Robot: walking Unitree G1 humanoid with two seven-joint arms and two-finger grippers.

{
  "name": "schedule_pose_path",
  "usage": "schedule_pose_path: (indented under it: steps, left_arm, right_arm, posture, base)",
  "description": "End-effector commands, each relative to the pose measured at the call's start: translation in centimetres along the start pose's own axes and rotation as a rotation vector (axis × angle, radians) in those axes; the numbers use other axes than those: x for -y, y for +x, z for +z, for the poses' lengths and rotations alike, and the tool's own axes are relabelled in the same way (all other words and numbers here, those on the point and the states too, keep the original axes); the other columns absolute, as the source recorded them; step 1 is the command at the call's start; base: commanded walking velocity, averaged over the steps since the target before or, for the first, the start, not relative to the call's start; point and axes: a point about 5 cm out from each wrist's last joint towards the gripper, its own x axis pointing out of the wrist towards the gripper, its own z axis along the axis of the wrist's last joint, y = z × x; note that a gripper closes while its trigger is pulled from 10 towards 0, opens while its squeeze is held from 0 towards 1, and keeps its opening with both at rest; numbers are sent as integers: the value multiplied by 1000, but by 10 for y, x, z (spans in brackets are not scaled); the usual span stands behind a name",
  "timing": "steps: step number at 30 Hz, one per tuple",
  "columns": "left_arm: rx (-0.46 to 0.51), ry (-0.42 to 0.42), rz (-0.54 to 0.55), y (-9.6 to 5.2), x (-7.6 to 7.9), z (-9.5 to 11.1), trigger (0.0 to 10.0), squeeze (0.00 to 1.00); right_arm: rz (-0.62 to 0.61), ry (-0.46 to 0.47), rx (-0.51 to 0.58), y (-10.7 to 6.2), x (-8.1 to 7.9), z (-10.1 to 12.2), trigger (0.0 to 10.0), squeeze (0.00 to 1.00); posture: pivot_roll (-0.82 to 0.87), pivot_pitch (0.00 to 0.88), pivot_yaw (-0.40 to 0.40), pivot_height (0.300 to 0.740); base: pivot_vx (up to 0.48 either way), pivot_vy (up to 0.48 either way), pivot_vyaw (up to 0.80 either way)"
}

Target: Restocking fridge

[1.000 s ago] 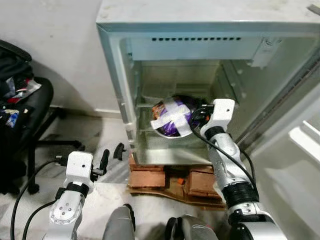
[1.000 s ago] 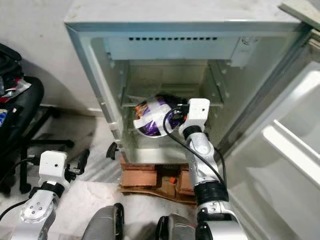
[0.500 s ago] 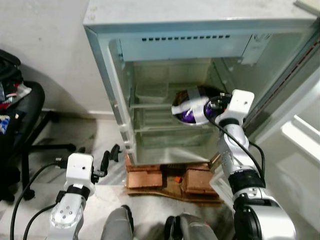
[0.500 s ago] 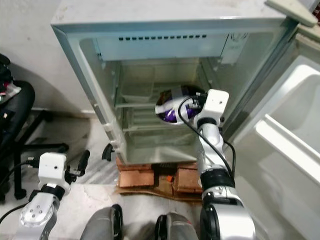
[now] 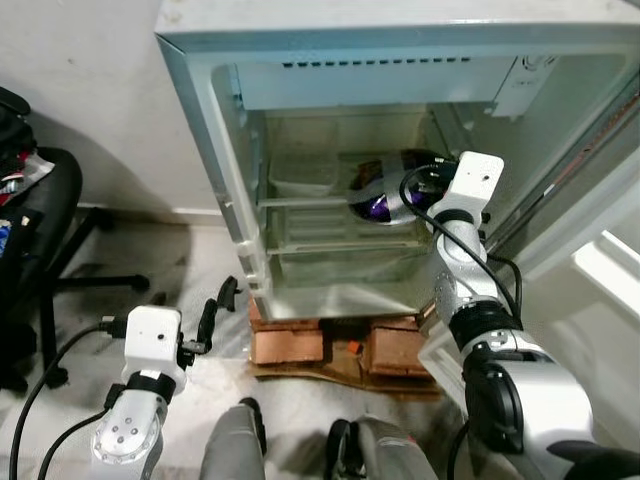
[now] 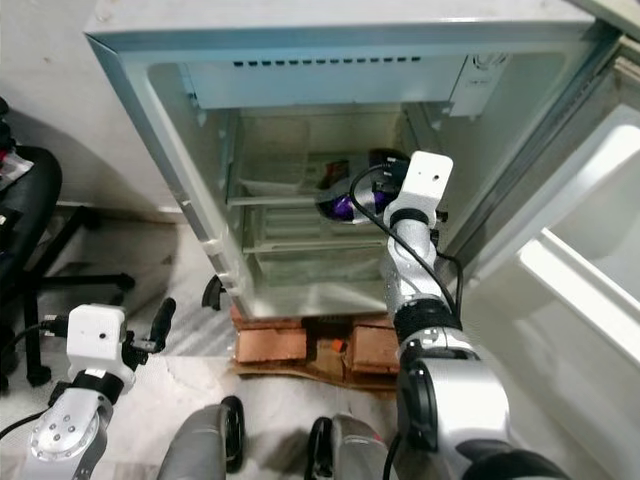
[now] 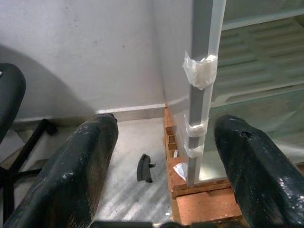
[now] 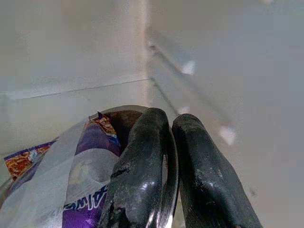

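Print on the purple packet (image 8: 90, 152) is too blurred to read.

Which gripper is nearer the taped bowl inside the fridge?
Right. The right gripper pinches the rim of the taped bowl on the fridge shelf; the left gripper hangs open, low outside the fridge, near the floor.

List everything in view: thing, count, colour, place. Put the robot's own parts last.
Fridge: one, pale grey-white, open, straight ahead.
Fridge door: one, white, swung open on the robot's right.
Bowl: one, metal, taped over a purple packet, on the upper shelf inside the fridge.
Bricks: several, reddish, under the fridge.
Tape: several pieces, white, on the fridge's front edge.
Office chair: one, black, to the left.
Small black piece: one, on the floor beside the bricks.
Right gripper: fingers pinched on the bowl's rim, inside the fridge.
Left gripper: fingers apart, low beside the fridge.
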Motion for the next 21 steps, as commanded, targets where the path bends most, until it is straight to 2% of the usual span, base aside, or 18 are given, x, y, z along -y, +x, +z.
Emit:
schedule_pose_path:
  steps: [1, 13, 21]
  left_arm:
    - [-23, -5, 5, -9, 1, -2, 10000, 0]
    - [-71, -20, 44, -37, 3, -4, 10000, 0]
    - [-94, -20, 92, -54, 0, -1, 10000, 0]
  right_arm:
    - [-15, -2, 35, 3, -1, 8, 10000, 0]
    - [-55, -6, 27, 10, -2, 13, 10000, 0]
    - [-99, 30, 15, 14, -10, 21, 10000, 0]
  posture:
    - [203, 293, -53, 740]
    - [247, 373, -80, 740]
    - [285, 423, -94, 740]
  base:
    - [0, 0, 0]
    - [0, 0, 0]
    - [0, 0, 0]
